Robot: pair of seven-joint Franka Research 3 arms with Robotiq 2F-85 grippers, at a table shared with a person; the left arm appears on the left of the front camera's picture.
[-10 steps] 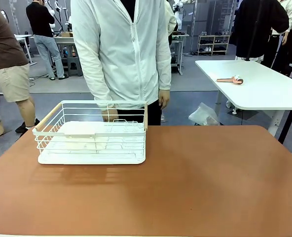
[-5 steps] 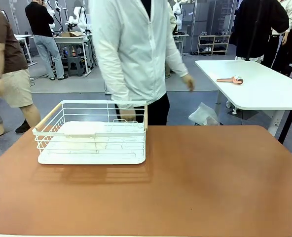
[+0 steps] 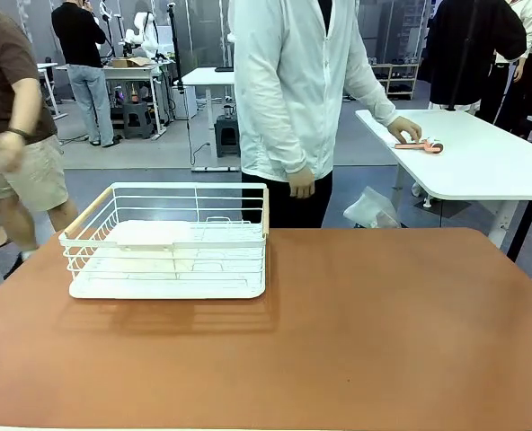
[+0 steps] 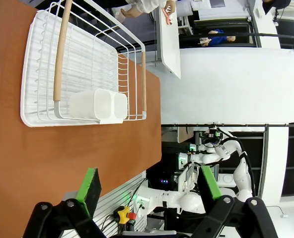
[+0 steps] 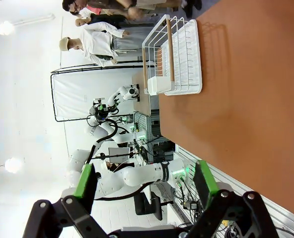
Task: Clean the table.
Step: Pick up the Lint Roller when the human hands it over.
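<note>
The left pincer (image 4: 151,191) and the right pincer (image 5: 145,183) are both spread wide and hold nothing. The reddish-brown worktop (image 3: 383,332) lies ahead of them. A white wire basket (image 3: 167,242) sits on its far left part. Beyond stands a person (image 3: 293,90) in white, cut off at the shoulders.

The reddish-brown table (image 3: 383,332) is carrying one item: a white wire basket (image 3: 167,260) with wooden handles is sitting on its left half, near the far edge.
</note>
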